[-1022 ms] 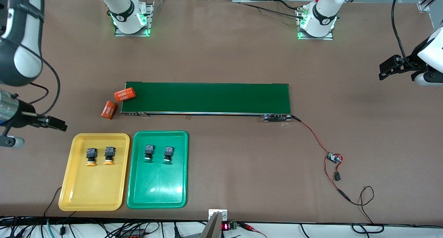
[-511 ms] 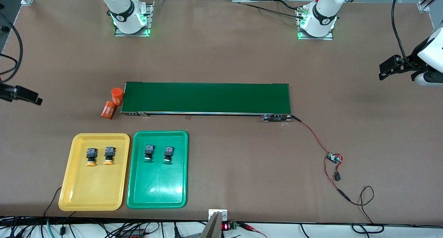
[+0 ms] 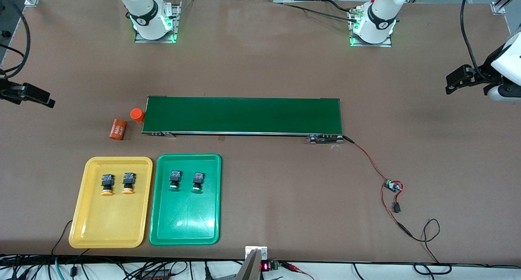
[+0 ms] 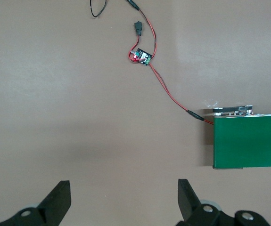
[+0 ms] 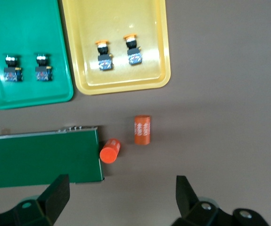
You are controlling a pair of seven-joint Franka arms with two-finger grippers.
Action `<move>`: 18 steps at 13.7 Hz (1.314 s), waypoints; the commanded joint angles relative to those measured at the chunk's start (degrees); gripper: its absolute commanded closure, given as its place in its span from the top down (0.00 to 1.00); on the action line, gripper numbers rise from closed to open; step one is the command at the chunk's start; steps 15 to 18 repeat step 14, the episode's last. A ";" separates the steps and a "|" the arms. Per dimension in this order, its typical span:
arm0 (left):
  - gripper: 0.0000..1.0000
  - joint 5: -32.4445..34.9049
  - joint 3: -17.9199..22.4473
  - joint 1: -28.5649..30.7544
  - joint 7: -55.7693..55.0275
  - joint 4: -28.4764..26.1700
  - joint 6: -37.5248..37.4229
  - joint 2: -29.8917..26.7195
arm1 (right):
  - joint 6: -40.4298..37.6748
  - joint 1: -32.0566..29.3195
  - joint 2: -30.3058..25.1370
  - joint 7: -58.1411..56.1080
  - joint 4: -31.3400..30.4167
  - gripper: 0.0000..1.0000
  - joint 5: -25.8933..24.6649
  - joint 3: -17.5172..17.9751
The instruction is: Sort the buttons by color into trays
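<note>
Orange cylinders (image 3: 118, 129) lie beside the conveyor belt (image 3: 243, 115), near the trays (image 3: 110, 202); both grippers' jaws apart, empty.

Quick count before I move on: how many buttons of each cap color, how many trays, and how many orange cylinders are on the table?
Yellow-orange-capped buttons: 2, in the yellow tray
Green-capped buttons: 2, in the green tray
Trays: 2
Orange cylinders: 2, at the conveyor belt's end
Total: 8
</note>
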 commanded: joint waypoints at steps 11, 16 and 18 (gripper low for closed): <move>1.00 0.18 -0.24 0.22 0.87 0.88 -1.01 -0.08 | -2.88 1.73 -3.71 0.23 -1.93 1.00 -3.14 0.43; 1.00 0.18 -0.24 0.22 0.87 0.88 -1.01 -0.08 | -2.98 1.73 -3.62 0.32 -1.93 1.00 -3.05 0.34; 1.00 0.18 -0.24 0.22 0.87 0.88 -1.01 -0.08 | -2.98 1.73 -3.62 0.32 -1.93 1.00 -3.05 0.34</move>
